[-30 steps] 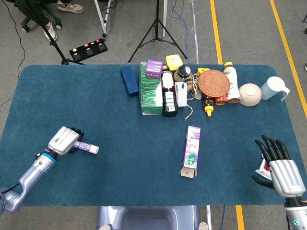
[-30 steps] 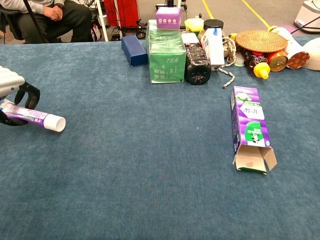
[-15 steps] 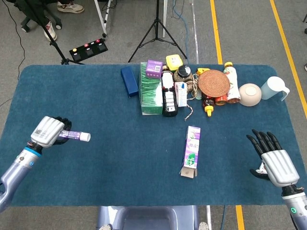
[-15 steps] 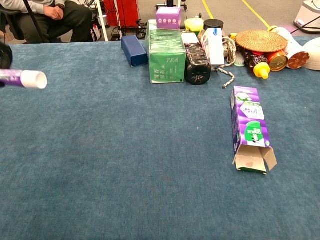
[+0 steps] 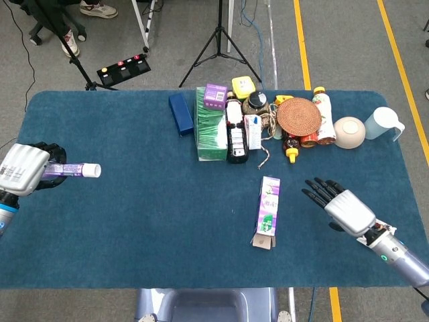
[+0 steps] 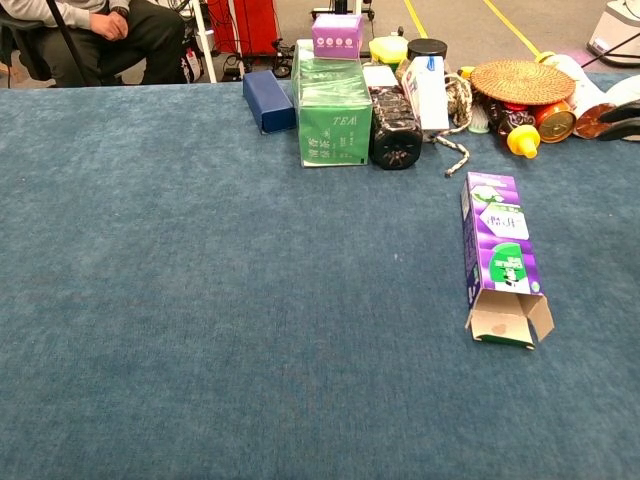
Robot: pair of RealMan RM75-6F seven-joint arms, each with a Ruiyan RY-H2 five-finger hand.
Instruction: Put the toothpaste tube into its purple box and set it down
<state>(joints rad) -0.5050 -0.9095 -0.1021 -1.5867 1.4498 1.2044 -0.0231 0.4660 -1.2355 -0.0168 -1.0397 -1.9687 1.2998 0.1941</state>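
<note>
My left hand [image 5: 25, 169] grips the purple toothpaste tube [image 5: 75, 170] at the far left, lifted off the table, white cap pointing right. The purple box [image 5: 268, 204] lies flat near the table's middle, its open flaps toward the front edge; the chest view shows the box [image 6: 500, 250] with its flap end nearest me. My right hand [image 5: 338, 203] hovers to the right of the box, fingers spread and reaching toward it, holding nothing. In the chest view only dark fingertips [image 6: 622, 117] of the right hand show at the right edge.
A cluster stands at the back: blue box [image 5: 180, 113], green tea box [image 5: 210, 127], dark bottle [image 5: 235, 131], woven lid [image 5: 299, 115], bowl [image 5: 349, 131] and white pitcher [image 5: 387, 124]. Blue cloth covers the table [image 5: 167, 221].
My left hand has lifted the tube up and leftward, out of the chest view. My right hand has swung from the front right corner toward the purple box.
</note>
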